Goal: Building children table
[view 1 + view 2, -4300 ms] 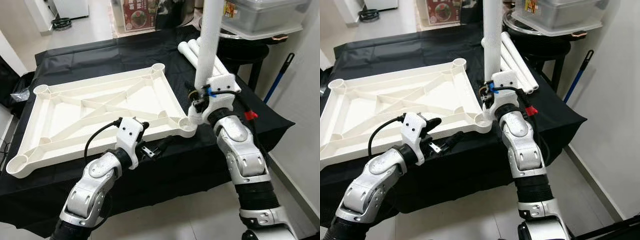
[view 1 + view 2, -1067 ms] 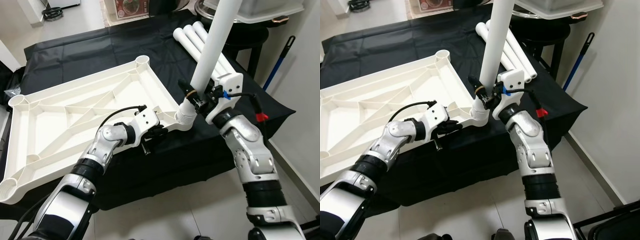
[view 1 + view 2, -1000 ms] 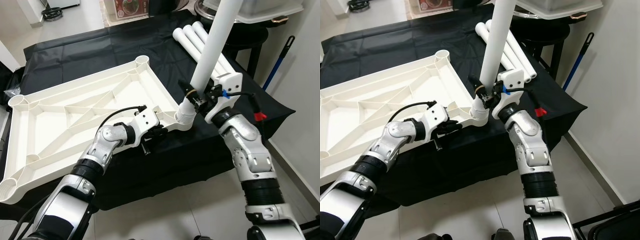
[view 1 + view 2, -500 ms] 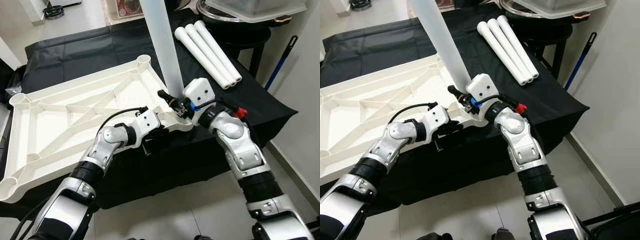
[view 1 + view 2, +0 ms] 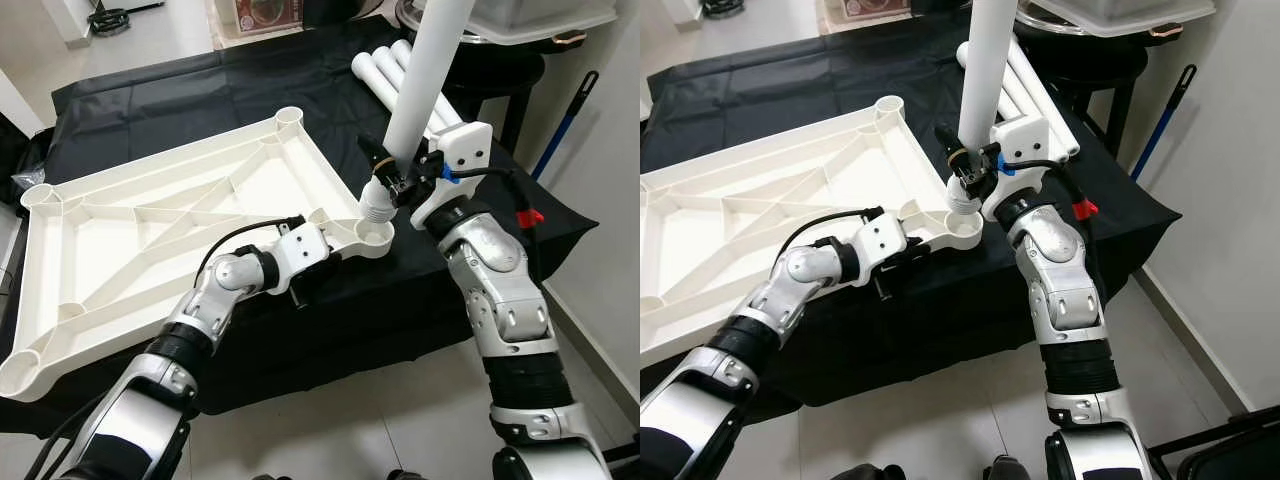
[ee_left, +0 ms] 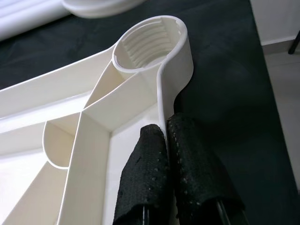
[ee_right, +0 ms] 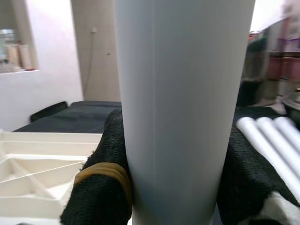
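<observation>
A white plastic tabletop lies upside down on the black-draped table. My left gripper is shut on its thin rim wall, beside the near right corner socket, and the black fingers pinch the wall just short of the threaded socket. My right gripper is shut on a white table leg that stands nearly upright, leaning slightly right. The leg's ribbed lower end sits right over that socket. The leg is clamped between the fingers.
Three spare white legs lie side by side on the cloth behind the held leg. A black stool with a clear lidded box stands at the back right, and a blue-handled stick leans by the wall. The table's front edge drops to tiled floor.
The leg leaned left half a second ago. My right gripper has swung it back to near upright over the corner socket. My left gripper has kept its hold on the rim.
</observation>
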Motion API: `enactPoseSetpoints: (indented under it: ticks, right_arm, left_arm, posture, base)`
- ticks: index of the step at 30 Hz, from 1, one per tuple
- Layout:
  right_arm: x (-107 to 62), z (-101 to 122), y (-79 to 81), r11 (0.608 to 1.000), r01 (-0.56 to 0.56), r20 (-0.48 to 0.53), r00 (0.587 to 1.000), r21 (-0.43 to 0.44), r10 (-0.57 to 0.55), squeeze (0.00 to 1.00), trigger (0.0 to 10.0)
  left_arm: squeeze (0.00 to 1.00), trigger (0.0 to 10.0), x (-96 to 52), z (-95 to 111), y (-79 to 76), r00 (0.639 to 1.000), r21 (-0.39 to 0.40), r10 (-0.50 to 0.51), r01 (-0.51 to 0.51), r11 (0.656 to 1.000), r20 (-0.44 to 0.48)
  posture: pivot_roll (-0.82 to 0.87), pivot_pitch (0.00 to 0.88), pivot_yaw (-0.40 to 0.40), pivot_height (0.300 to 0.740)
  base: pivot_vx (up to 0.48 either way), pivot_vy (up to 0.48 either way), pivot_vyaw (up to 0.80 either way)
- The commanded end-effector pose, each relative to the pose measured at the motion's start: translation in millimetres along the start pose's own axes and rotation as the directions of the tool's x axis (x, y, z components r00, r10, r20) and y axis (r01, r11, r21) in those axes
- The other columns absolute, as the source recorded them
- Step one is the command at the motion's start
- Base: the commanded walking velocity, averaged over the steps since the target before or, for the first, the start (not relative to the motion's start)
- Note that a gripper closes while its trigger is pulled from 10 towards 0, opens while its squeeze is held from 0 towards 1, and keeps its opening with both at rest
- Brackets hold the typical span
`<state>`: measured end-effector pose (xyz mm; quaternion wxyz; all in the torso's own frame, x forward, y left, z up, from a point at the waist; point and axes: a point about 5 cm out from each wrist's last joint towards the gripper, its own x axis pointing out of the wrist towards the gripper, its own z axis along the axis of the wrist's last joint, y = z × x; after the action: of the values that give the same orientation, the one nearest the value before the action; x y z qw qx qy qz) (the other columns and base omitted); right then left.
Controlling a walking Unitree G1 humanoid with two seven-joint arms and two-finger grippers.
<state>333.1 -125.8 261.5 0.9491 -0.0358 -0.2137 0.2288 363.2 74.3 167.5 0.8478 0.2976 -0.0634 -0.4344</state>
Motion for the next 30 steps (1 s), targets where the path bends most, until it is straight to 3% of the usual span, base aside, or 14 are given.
enactPoseSetpoints:
  ticks: [1, 5, 15, 16, 20, 30]
  right_arm:
    - [-1.6, 2.7, 1.6, 1.000, -0.001, 0.010, 1.000, 0.006, 0.001, 0.00, 10.0]
    - [-3.0, 3.3, 2.8, 1.000, -0.007, 0.005, 1.000, 0.010, 0.007, 0.00, 10.0]
    - [-3.9, -1.4, 2.4, 1.000, 0.005, -0.031, 1.000, 0.001, -0.005, 0.00, 10.0]
    - [-4.3, -2.4, 2.1, 1.000, 0.006, -0.036, 0.999, 0.000, -0.006, 0.00, 10.0]
    - [-5.4, -3.8, 2.3, 1.000, 0.005, -0.046, 0.999, -0.001, -0.005, 0.00, 10.0]
    - [-6.4, -5.7, 3.0, 1.000, -0.001, -0.063, 0.998, -0.010, 0.000, 0.00, 10.0]
  left_arm:
    - [0.00, 10.0, 0.9, 3.0, 6.4, 0.999, -0.012, 0.051, -0.051, 0.999, 0.010]
    - [0.00, 10.0, 1.1, 5.8, 13.4, 0.994, -0.025, 0.105, -0.104, 0.994, 0.021]
    - [0.00, 10.0, 1.7, 10.8, 13.2, 0.994, 0.016, 0.095, -0.096, 0.995, 0.057]
    - [1.00, 10.0, 1.5, 9.8, 11.1, 0.995, -0.014, 0.078, -0.077, 0.997, 0.063]
    - [1.00, 10.0, 0.8, 8.0, 5.6, 0.996, -0.049, 0.046, -0.043, 0.998, 0.074]
    - [1.00, 10.0, 1.0, 13.2, 4.0, 0.993, -0.030, 0.058, -0.055, 0.998, 0.102]
  posture:
    - [-0.08, 0.172, 0.051, 0.740]
    - [-0.08, 0.168, 0.049, 0.740]
    - [-0.08, 0.170, 0.044, 0.740]
    - [-0.08, 0.169, 0.043, 0.740]
    - [-0.08, 0.169, 0.041, 0.740]
    - [-0.07, 0.168, 0.037, 0.740]
  base:
    - [0.000, 0.480, 0.00]
    - [0.000, 0.480, 0.00]
    - [0.000, 0.000, 0.00]
    - [0.000, 0.000, 0.00]
    - [0.000, 0.000, 0.00]
    - [0.000, 0.000, 0.00]
